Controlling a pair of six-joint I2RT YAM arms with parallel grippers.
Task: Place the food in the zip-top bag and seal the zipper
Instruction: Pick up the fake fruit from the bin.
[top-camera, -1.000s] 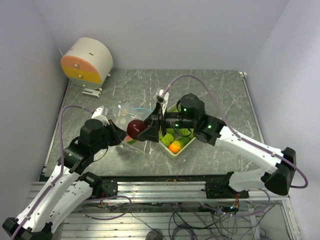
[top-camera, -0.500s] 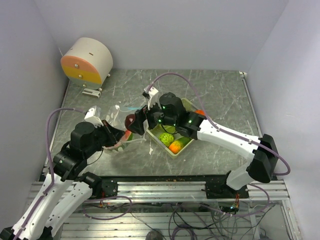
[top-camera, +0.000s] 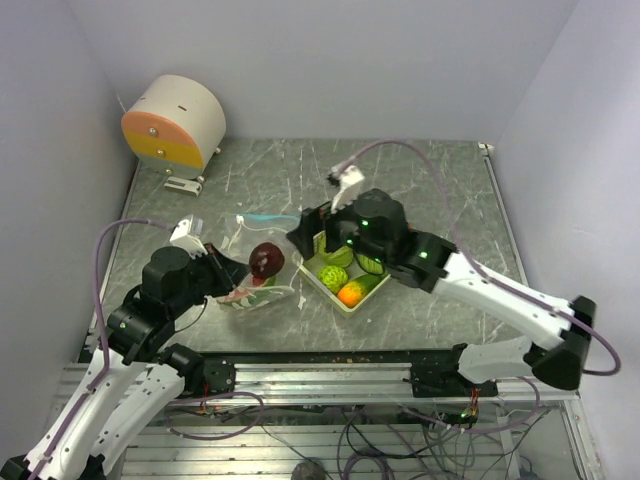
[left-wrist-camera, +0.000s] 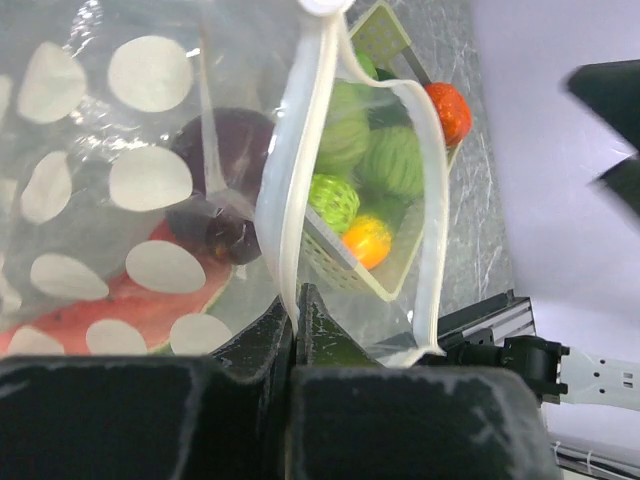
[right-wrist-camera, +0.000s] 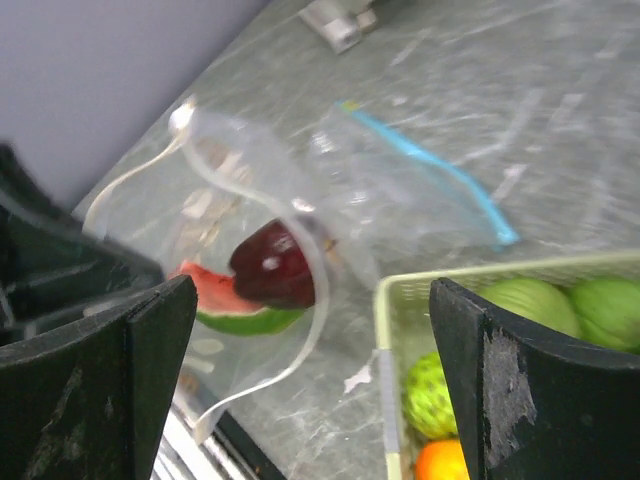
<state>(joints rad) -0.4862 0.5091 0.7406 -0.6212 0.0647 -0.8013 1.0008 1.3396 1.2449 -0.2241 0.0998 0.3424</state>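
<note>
The right claw (top-camera: 305, 232) hangs with its fingers spread wide and nothing between them, just above the left edge of the pale basket (top-camera: 330, 297). The left claw (left-wrist-camera: 296, 300), further left of the basket, is clamped tight on the white rim of the zip-top bag (left-wrist-camera: 290, 200), holding its mouth agape toward the basket. The bag lies on the table (top-camera: 430, 190) just beside the basket's left side, and through its clear, white-spotted plastic show a dark maroon fruit (top-camera: 266, 259) and, under it, a watermelon slice (right-wrist-camera: 225, 300). In the basket lie several round green fruits (top-camera: 333, 277), an orange one (top-camera: 350, 294) at the near corner and a red one (left-wrist-camera: 447, 105) at the far side.
</note>
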